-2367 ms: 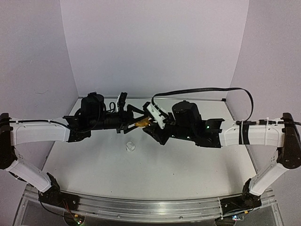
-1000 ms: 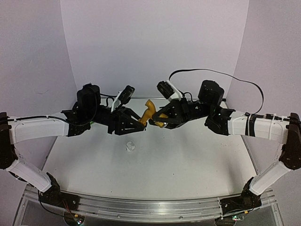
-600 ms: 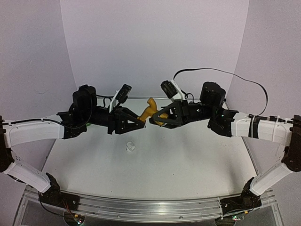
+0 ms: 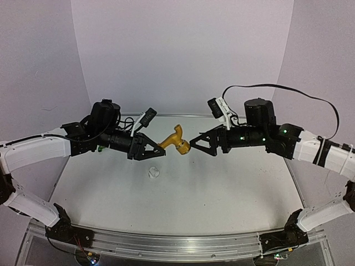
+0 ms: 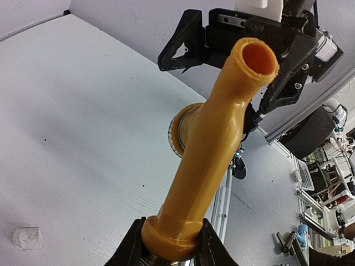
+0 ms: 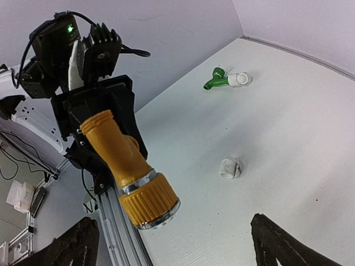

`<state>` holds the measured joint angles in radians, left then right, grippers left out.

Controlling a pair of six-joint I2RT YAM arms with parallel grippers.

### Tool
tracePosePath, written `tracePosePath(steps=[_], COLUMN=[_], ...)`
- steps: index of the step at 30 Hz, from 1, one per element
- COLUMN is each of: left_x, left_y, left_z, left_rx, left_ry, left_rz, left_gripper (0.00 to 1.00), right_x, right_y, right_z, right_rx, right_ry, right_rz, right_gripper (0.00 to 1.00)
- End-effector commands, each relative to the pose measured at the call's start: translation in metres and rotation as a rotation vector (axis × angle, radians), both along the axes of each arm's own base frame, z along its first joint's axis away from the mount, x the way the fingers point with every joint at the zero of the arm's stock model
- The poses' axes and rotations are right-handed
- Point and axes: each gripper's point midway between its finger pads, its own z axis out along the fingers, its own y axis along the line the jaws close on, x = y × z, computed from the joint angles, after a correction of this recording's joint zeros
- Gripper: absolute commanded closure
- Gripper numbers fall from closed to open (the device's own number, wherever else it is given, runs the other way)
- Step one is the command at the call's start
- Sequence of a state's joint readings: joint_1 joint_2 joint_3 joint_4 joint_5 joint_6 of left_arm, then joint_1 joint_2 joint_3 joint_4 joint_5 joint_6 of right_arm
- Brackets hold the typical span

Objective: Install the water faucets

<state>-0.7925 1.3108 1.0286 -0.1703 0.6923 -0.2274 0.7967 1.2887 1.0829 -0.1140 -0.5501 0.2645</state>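
— So, nearest first: what sits on the tabletop (image 4: 222,199)?
— One white fitting (image 4: 153,173), alone, a little left of the middle and well short of the far edge. Nothing touches it.
— And the yellow faucet (image 4: 175,142)?
— In the air over the middle, beyond the fitting and above it. The left hand (image 4: 157,148) is pressed tight on its collar end, so that arm carries it.
— Which way does it lie?
— Its long axis runs left to right, from one hand towards the other. The collar sits in the left hand and the ringed round end faces the right hand (image 4: 193,143). The spout branches off upward, towards the far edge.
— Is the right hand on it?
— No. Its fingers are spread wide, just beside the ringed end, with a gap showing from above. It holds nothing.
— So what does the next move turn on?
— My guess is that the collar end must meet a fitting, and the fitting lies below both hands and nearer the near edge. The free right hand looks the one to fetch it.
— Anything further back?
— The green faucet (image 6: 215,81) lies on the tabletop towards the far left corner, with a second fitting (image 6: 240,80) touching its end. Whether that one is screwed home I cannot tell.
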Motion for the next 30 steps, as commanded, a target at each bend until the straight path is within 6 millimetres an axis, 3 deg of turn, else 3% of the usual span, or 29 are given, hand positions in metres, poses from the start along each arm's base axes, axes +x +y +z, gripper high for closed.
tracePosePath(steps=[1,8,17,25,30], left_x=[0.001,-0.008,-0.017,-0.02,-0.022], left_y=[-0.002,-0.008,-0.011,-0.009,-0.006], left_z=[0.008,-0.003,-0.003,-0.006,-0.006], left_rx=[0.019,0.045,0.04,0.046,0.047], left_ry=[-0.007,0.031,0.048,0.048,0.04], left_rz=[-0.009,-0.042,-0.085,-0.092,-0.088], left_gripper=[1.0,1.0,1.0,1.0,1.0], right_x=[-0.01,-0.028,-0.043,-0.052,-0.061], right_y=[0.019,0.054,0.08,0.093,0.097], right_z=[0.003,0.0,-0.007,-0.027,-0.034], right_rx=[-0.016,-0.014,-0.048,-0.124,-0.155], right_ry=[0.019,0.044,0.013,0.035,0.051], right_rz=[0.136,0.295,0.388,0.454,0.492], right_gripper=[0.14,0.36,0.59,0.67,0.67])
